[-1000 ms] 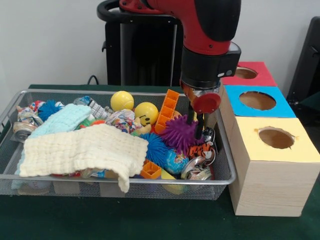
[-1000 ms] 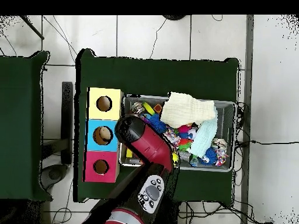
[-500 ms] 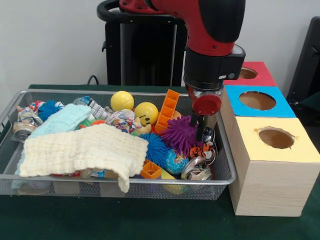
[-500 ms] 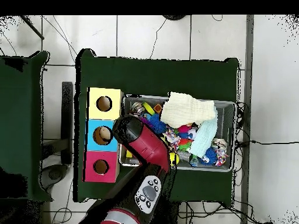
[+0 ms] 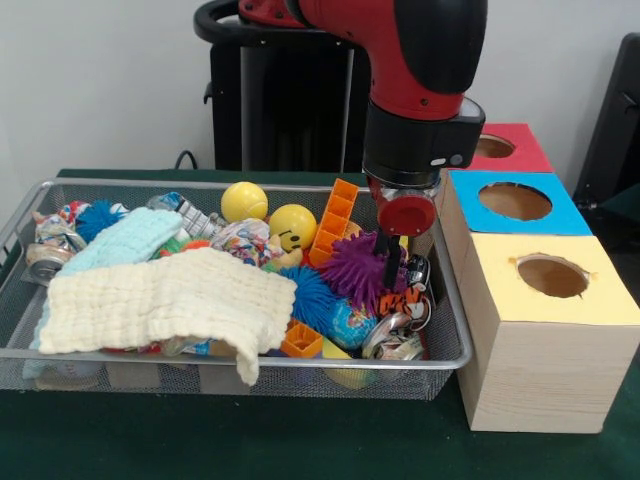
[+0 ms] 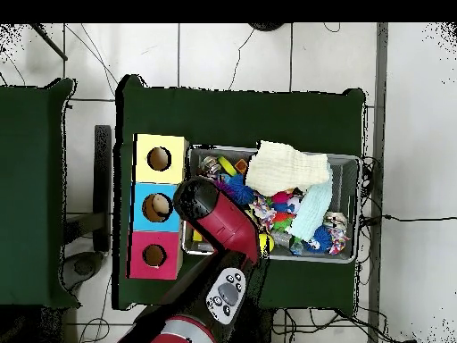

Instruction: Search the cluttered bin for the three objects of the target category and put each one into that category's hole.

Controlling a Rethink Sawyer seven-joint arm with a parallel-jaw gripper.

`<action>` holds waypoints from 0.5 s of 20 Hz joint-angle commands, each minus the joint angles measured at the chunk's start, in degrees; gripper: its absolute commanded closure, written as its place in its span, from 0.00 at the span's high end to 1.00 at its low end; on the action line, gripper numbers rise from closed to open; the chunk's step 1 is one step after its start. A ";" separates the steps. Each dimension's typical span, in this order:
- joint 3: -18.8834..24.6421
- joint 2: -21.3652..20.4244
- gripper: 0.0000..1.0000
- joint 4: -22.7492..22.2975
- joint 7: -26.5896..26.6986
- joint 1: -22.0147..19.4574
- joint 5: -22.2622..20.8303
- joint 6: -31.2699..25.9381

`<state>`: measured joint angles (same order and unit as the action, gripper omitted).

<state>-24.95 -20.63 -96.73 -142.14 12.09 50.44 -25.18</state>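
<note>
A wire mesh bin (image 5: pixel 452 300) holds a jumble of toys, cloths and crushed cans. My gripper (image 5: pixel 392 262) reaches down into its right end, right against the right side of a purple spiky ball (image 5: pixel 355 268). Just below it lie a tiger-striped toy (image 5: pixel 405 298) and crushed cans (image 5: pixel 398 338). A blue spiky ball (image 5: pixel 310 295), two yellow balls (image 5: pixel 244 200) (image 5: pixel 292 225) and an orange lattice piece (image 5: pixel 335 222) lie close by. In the overhead view the arm (image 6: pixel 214 219) hides the gripper and the bin's (image 6: pixel 353 163) end by the boxes.
Three boxes with round holes stand to the right of the bin: yellow (image 5: pixel 552 275), blue (image 5: pixel 515 200), red (image 5: pixel 492 146). A cream cloth (image 5: pixel 170 300) hangs over the bin's front rim and a light blue cloth (image 5: pixel 120 240) lies behind it.
The gripper has barely moved, staying close to the purple spiky ball. The things in the bin have not moved.
</note>
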 commanded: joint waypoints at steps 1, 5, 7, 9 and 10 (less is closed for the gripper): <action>7.09 3.23 1.00 -2.57 -15.79 0.13 2.90 3.17; 8.06 3.43 1.00 -2.59 -16.20 0.28 3.73 3.86; 9.50 2.92 1.00 -3.33 -15.26 -0.38 4.54 4.64; 10.57 2.64 1.00 -3.87 -14.50 -0.89 5.25 5.45; 11.20 2.50 1.00 -4.20 -14.13 -1.13 5.63 5.99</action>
<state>-23.87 -20.39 -96.74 -142.19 12.48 52.23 -23.52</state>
